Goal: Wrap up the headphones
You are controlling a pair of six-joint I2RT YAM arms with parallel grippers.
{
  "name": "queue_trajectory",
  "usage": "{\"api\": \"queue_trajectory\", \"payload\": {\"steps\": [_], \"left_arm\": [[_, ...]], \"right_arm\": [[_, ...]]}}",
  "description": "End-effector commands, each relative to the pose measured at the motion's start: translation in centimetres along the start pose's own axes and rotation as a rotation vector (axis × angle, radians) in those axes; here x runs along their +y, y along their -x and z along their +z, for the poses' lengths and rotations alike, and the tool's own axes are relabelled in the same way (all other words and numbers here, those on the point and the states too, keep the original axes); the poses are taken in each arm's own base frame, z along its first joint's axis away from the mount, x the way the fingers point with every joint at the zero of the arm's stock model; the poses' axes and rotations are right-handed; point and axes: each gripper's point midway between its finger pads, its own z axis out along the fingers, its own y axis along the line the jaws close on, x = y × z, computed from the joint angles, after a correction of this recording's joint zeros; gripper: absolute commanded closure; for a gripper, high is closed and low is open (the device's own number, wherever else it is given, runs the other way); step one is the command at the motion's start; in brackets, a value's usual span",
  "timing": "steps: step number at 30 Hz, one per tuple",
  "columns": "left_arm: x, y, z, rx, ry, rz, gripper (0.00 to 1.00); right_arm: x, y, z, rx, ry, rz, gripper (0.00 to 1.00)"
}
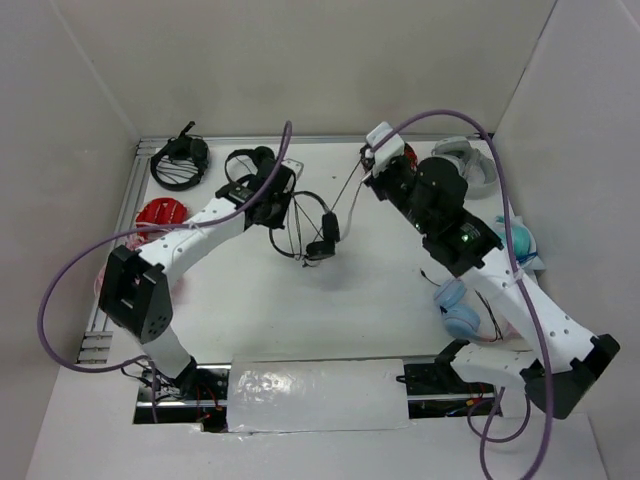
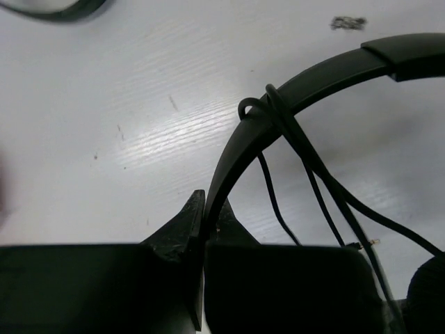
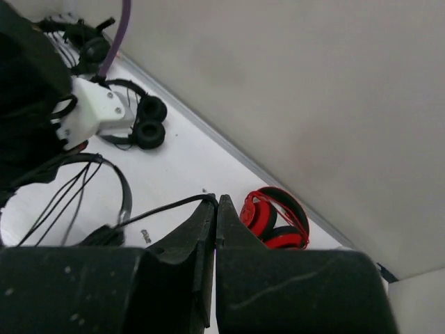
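Two arms reach up from the bottom of the overhead view, one on each side of a crinkled silver sheet [image 1: 315, 392] at the near lip of the bench [image 1: 380, 300]. Just above the right arm's base, at lower right, a pale blue pair [image 1: 458, 308] lies beside the arm. A teal pair [image 1: 520, 240] sits higher up at the right edge.

Slightly left of mid-frame are the headphones [image 1: 318, 240]. One ear cup [image 1: 324, 246] is low, and the thin headband [image 2: 306, 80] arches up and left to the left pincer [image 1: 280, 205]. In that arm's own view the jaws are pressed together on the band. It curves away from the tips toward the upper right. The cable [image 2: 278, 111] is looped round the band there, and strands trail off to the lower right. I cannot tell whether the set rests on the bench or hangs just above it.

From the ear cup a stretch of cable runs up and right to the right pincer [image 1: 368, 172]. In its own view the jaws are closed tight on the thin cord, which leaves the tips toward the left.

Beyond that, a red pair [image 1: 160, 215] lies at the left side of the overhead frame. Along the far edge sit a bulky black headset [image 1: 180, 160] at upper left, another black pair [image 1: 250, 160] just right of it, and a grey-white pair [image 1: 465, 160] at upper right.
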Motion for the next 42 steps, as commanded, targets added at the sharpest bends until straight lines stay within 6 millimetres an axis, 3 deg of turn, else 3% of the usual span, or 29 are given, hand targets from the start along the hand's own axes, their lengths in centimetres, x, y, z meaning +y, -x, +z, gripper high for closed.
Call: {"api": "queue_trajectory", "payload": {"steps": [1, 3, 4, 7, 9, 10, 11, 13, 14, 15, 17, 18, 24, 26, 27, 30, 33, 37, 42], "left_arm": [[-2.1, 3.2, -2.0, -0.198, -0.054, 0.215, 1.0], [-3.8, 2.6, -2.1, -0.183, -0.114, 0.247, 1.0], [-4.7, 2.2, -2.2, -0.175, -0.134, 0.267, 1.0], [-6.1, 1.5, -2.1, -0.17, -0.14, 0.304, 1.0], [-6.8, 1.3, -2.4, -0.177, -0.168, 0.352, 1.0], [-7.5, 1.3, -2.8, -0.184, -0.193, 0.365, 1.0], [-7.9, 1.5, -3.5, -0.201, -0.216, 0.369, 1.0], [-9.6, 1.5, -4.6, -0.235, -0.291, 0.402, 1.0], [-9.9, 1.7, -5.5, -0.262, -0.316, 0.408, 1.0], [-10.6, 1.8, -6.1, -0.284, -0.352, 0.421, 1.0], [-11.2, 2.2, -7.6, -0.323, -0.391, 0.43, 1.0], [-11.3, 2.5, -8.1, -0.346, -0.403, 0.438, 1.0], [-13.1, 3.2, -12.4, -0.45, -0.564, 0.453, 1.0], [-13.3, 4.1, -14.2, -0.493, -0.593, 0.436, 1.0], [-13.1, 4.7, -14.9, -0.508, -0.585, 0.418, 1.0], [-12.1, 7.7, -18.1, -0.58, -0.57, 0.353, 1.0], [-11.6, 9.6, -20.5, -0.625, -0.582, 0.287, 1.0], [-10.3, 13.8, -24.3, -0.71, -0.548, 0.23, 1.0], [-9.4, 16.2, -26.3, -0.723, -0.521, 0.175, 1.0]], "right_arm": [[-4.0, 5.7, 0.4, -0.175, 0.008, -0.016, 1.0], [-4.9, 6.5, 1.1, -0.187, 0.021, 0.101, 1.0], [-6.8, 6.7, 2.2, -0.193, -0.023, 0.153, 0.95], [-9.9, 6.9, 4.1, -0.223, -0.106, 0.344, 0.92], [-10.4, 4.4, 6.6, -0.179, -0.125, 0.401, 0.92], [-11.2, 4.8, 7.4, -0.209, -0.154, 0.403, 0.92], [-11.4, 2.6, 9.3, -0.159, -0.177, 0.405, 0.92], [-11.9, 1.2, 10.9, -0.118, -0.19, 0.407, 0.93], [-11.4, -1.1, 12.4, -0.069, -0.187, 0.415, 0.93], [-11.0, -1.7, 13.0, -0.063, -0.169, 0.418, 0.93], [-10.4, -4.9, 14.3, -0.019, -0.132, 0.448, 0.93], [-9.1, -5.0, 14.7, -0.04, -0.039, 0.445, 0.96], [-4.7, -11.0, 16.0, 0.038, 0.151, 0.549, 1.0], [-3.4, -12.0, 16.0, 0.057, 0.188, 0.569, 1.0], [-2.4, -13.5, 15.9, 0.084, 0.2, 0.593, 1.0], [0.5, -15.2, 15.5, 0.101, 0.293, 0.655, 0.99], [4.3, -15.6, 14.7, 0.097, 0.436, 0.693, 0.99], [8.7, -16.1, 14.3, 0.119, 0.531, 0.697, 0.98], [13.7, -16.3, 13.9, 0.135, 0.627, 0.701, 0.91]]}}
